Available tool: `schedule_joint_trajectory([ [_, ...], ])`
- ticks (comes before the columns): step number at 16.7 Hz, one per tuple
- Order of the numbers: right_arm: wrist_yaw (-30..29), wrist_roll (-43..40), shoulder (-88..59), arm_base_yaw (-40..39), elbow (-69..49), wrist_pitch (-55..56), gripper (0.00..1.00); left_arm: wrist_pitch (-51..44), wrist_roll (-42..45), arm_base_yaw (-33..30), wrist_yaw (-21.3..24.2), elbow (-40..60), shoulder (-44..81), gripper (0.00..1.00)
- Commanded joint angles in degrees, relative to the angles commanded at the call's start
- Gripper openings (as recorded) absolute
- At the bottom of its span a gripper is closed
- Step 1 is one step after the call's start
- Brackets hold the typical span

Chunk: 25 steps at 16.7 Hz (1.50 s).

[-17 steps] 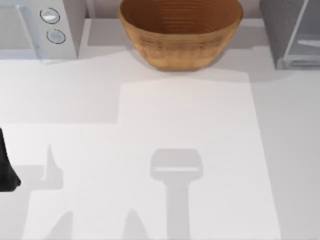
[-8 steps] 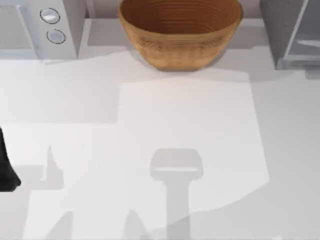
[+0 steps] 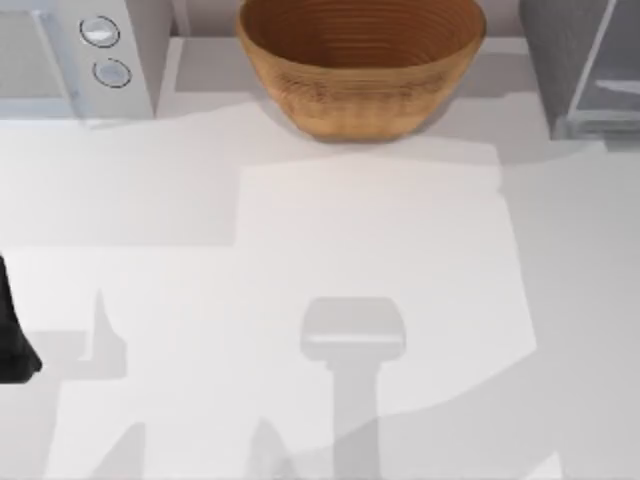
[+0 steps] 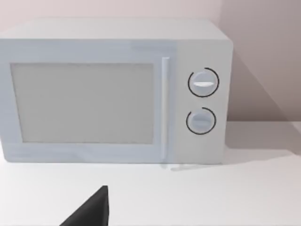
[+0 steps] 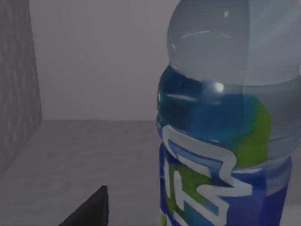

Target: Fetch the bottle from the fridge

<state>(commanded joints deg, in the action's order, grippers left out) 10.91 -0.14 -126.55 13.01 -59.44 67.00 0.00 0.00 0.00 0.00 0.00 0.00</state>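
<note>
The bottle stands very close in the right wrist view, with a clear pale upper body and a blue, green and white label. It is on a grey floor between the grey walls of the fridge. One dark finger of my right gripper sits beside and apart from the bottle, and the gripper is open with nothing held. The top view has the fridge at the back right, its glassy door panel angled outward. My left arm is parked at the left edge, its gripper open.
A light-grey box with two round knobs stands at the back left and faces the left wrist camera. A large wooden bowl sits at the back centre. Shadows lie across the white table.
A broad shadow has spread over the table's front right and near the fridge. The bowl, the knobbed box and my left arm have not moved.
</note>
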Motion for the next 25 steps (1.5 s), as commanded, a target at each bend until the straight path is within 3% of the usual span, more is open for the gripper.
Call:
schedule_joint_trajectory([
  [7, -1.41, -0.07, -7.31, -1.37, -14.94, -7.31, 1.0, 0.0, 0.0, 0.0, 0.0, 0.0, 0.0, 1.0],
  [12, -1.62, -0.09, -8.02, -1.57, -16.43, -8.38, 1.0, 0.0, 0.0, 0.0, 0.0, 0.0, 0.0, 1.0],
  [25, -1.62, -0.09, -8.02, -1.57, -16.43, -8.38, 0.02, 0.0, 0.0, 0.0, 0.0, 0.0, 0.0, 1.0],
])
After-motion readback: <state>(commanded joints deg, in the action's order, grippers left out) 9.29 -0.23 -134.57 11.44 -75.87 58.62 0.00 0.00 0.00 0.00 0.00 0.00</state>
